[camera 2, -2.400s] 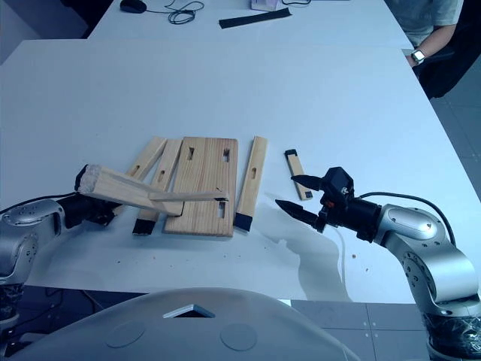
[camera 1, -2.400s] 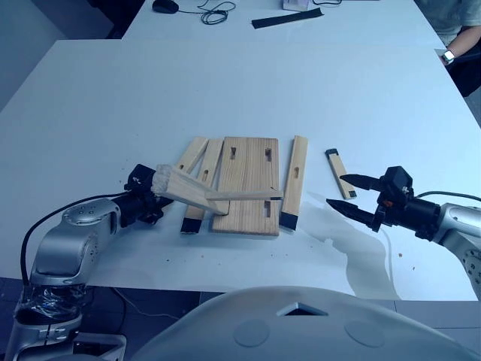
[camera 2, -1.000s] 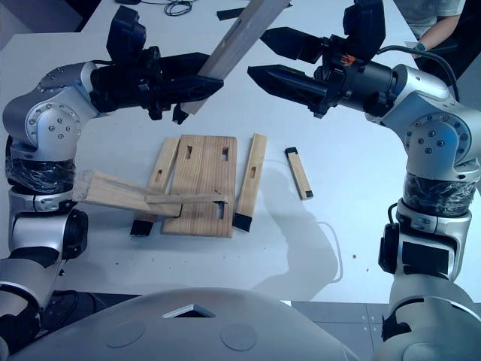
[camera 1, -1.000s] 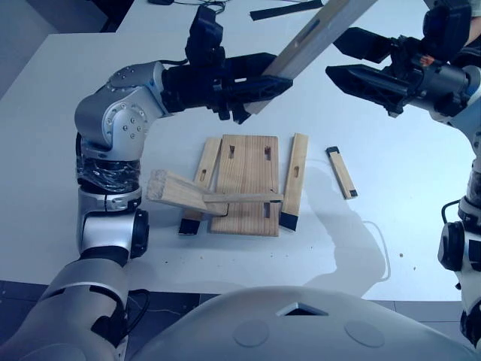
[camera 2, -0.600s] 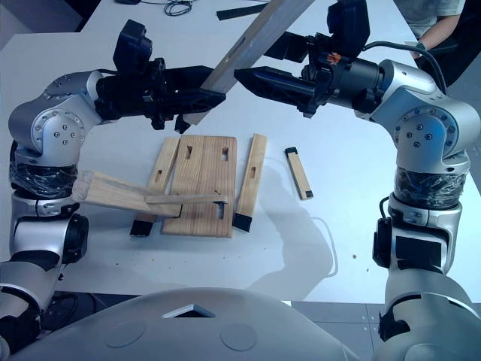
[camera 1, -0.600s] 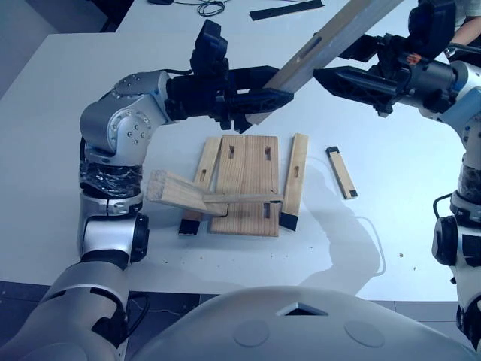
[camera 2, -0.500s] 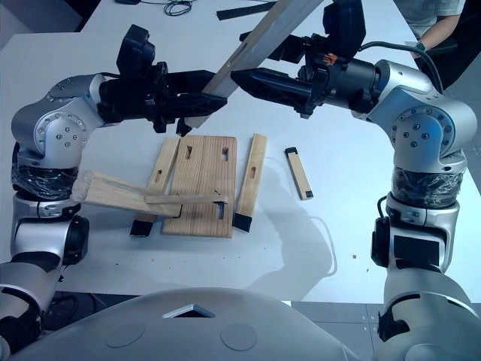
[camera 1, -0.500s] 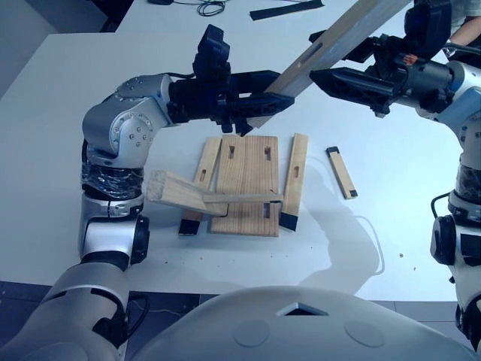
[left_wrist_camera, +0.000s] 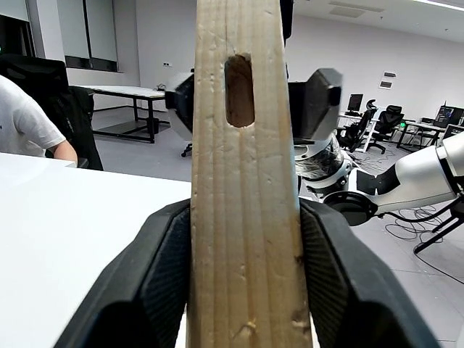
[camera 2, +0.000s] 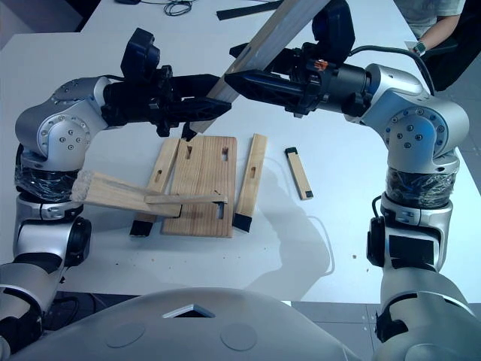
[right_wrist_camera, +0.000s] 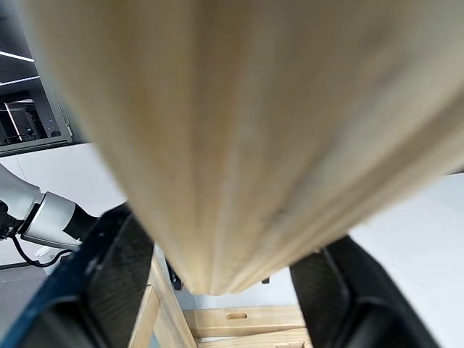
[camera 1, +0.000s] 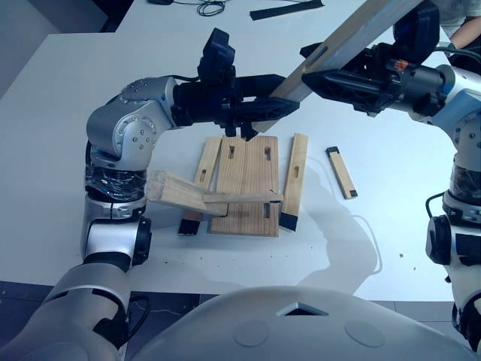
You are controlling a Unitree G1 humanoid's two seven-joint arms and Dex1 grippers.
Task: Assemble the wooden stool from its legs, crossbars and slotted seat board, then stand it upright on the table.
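Note:
A long slotted wooden leg [camera 1: 349,26] slants up in the air above the table. My left gripper [camera 1: 274,94] is shut on its lower end, the fingers [left_wrist_camera: 163,275] pressing its narrow edges. My right gripper [camera 1: 307,66] is open, with one finger [right_wrist_camera: 116,290] on each side of the leg's middle. Below on the table lies the slotted seat board [camera 1: 244,184]. On its left are a further leg [camera 1: 207,169] and a leg with a thin crossbar [camera 1: 188,194] joined to it; another leg [camera 1: 294,180] lies on its right. A short crossbar [camera 1: 340,173] lies farther right.
The white table [camera 1: 90,113] has open surface on the far side and the left. A second table behind carries a black strip [camera 1: 285,9] and cables. A person [camera 2: 428,22] sits at the far right corner.
My right gripper has slid left along the raised leg until its fingers straddle it. The left gripper and leg have dipped slightly. Earlier still, both arms were low at the table.

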